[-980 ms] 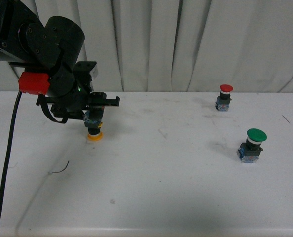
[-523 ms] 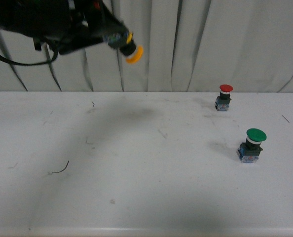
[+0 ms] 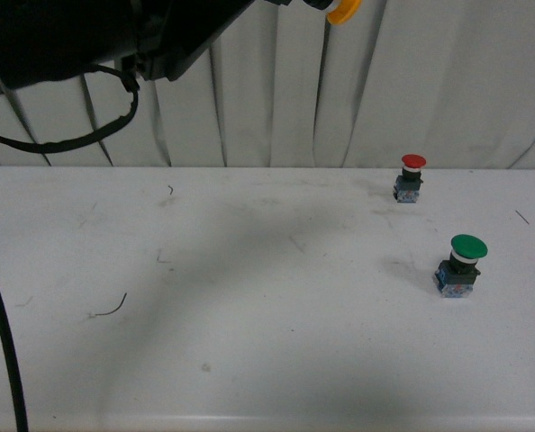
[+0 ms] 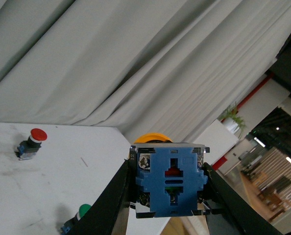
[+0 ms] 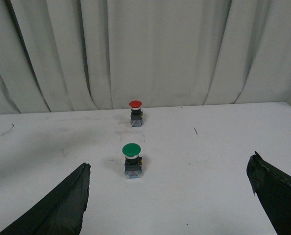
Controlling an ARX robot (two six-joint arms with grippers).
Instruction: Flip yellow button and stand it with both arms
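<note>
Left end effector (image 4: 169,198) tight on blue-backed yellow button (image 4: 171,183); right end effector (image 5: 169,165) wide, empty.

Red button (image 3: 412,176), green button (image 3: 466,263) — right-side obstacles

The bulky black left arm housing (image 3: 87,36) has angular edges, with a thin black cable loop (image 3: 114,112) trailing off it and a thicker black cable (image 3: 2,333) curving along the left edge of the front view. The left gripper (image 4: 170,188) has two matte black fingers (image 4: 111,210) that widen away from their tips. The right gripper (image 5: 169,164) shows two dark, pointed, slightly rough-surfaced fingers (image 5: 57,205)
</note>
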